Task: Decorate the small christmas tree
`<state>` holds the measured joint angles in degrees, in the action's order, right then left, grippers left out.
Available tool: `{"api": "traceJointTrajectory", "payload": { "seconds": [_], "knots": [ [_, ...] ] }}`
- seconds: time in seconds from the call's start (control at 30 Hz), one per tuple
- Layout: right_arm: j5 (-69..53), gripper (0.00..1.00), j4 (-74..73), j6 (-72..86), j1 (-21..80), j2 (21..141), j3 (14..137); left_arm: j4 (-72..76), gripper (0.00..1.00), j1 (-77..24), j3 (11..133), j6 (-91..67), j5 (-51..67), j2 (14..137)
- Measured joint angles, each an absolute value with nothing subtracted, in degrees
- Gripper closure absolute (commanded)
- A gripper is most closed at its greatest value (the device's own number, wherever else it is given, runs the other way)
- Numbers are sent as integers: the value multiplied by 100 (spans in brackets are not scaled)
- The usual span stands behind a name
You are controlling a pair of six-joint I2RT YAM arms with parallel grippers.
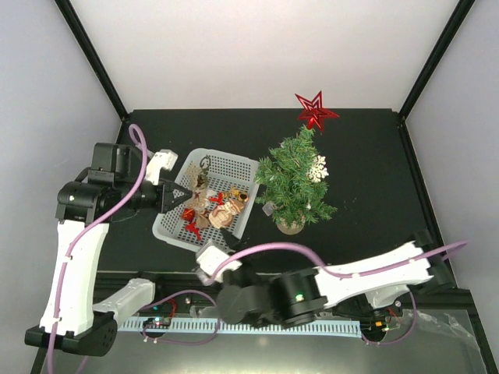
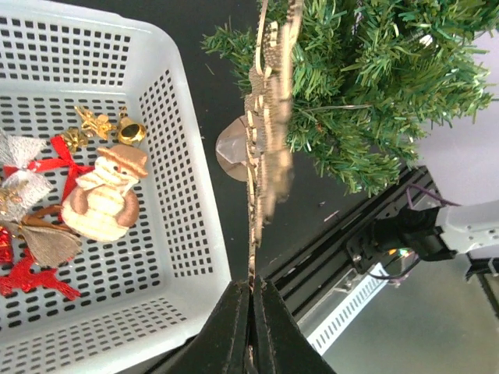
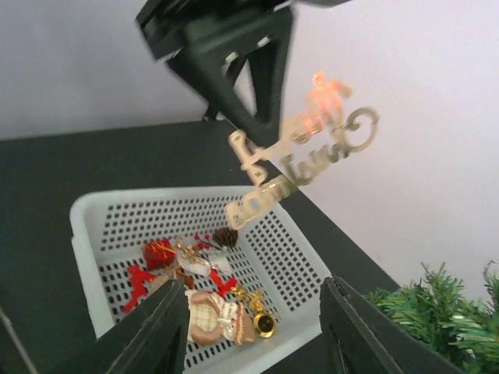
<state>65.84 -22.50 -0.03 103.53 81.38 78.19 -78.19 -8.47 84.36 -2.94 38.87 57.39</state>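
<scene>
Star (image 1: pixel 316 111) and snowflake (image 1: pixel 317 169) on your tree (image 1: pixel 295 183); left end effector (image 2: pixel 252 290) clamped on gold script ornament (image 3: pixel 300 167), right end effector (image 3: pixel 253 294) apart, basket (image 1: pixel 234 162) far from emptied

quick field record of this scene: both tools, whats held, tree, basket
left tool: shut on gold lettering ornament, held up over the basket
right tool: open, holding nothing
small christmas tree: upright, to the right of the basket
on tree: red star at the top, white snowflake on a branch
basket: white mesh, holds snowman, gold bell, red pieces
</scene>
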Motion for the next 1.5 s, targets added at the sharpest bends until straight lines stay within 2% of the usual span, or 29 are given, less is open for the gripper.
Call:
{"api": "traceJointTrajectory", "payload": {
  "seconds": [0.17, 0.33, 0.5, 0.6, 0.7, 1.03, 1.5],
  "knots": [
    [7085, 53, -1487, -548, 10388, 9070, 7719, -7802, 98, -469, 8162, -429, 4294, 5494],
    [7481, 53, 370, -1922, 10401, 9301, 7190, -7795, 98, -250, 7846, -517, 4683, 5172],
    [7793, 52, 3315, -4342, 10394, 10099, 6930, -7793, 99, -89, 7638, -576, 4980, 4928],
    [7841, 50, 5638, -6414, 10372, 11017, 7039, -7780, 98, -5, 7540, -602, 5196, 4770],
    [7824, 51, 6788, -7985, 10346, 11773, 7389, -7773, 99, 14, 7435, -609, 5347, 4598],
    [7660, 54, 7212, -10060, 10339, 12206, 7734, -7754, 98, 45, 7225, -611, 5452, 4296],
    [7594, 54, 7218, -10838, 10339, 11732, 7732, -7693, 98, 495, 6980, -727, 5723, 4182]
  ]
}}
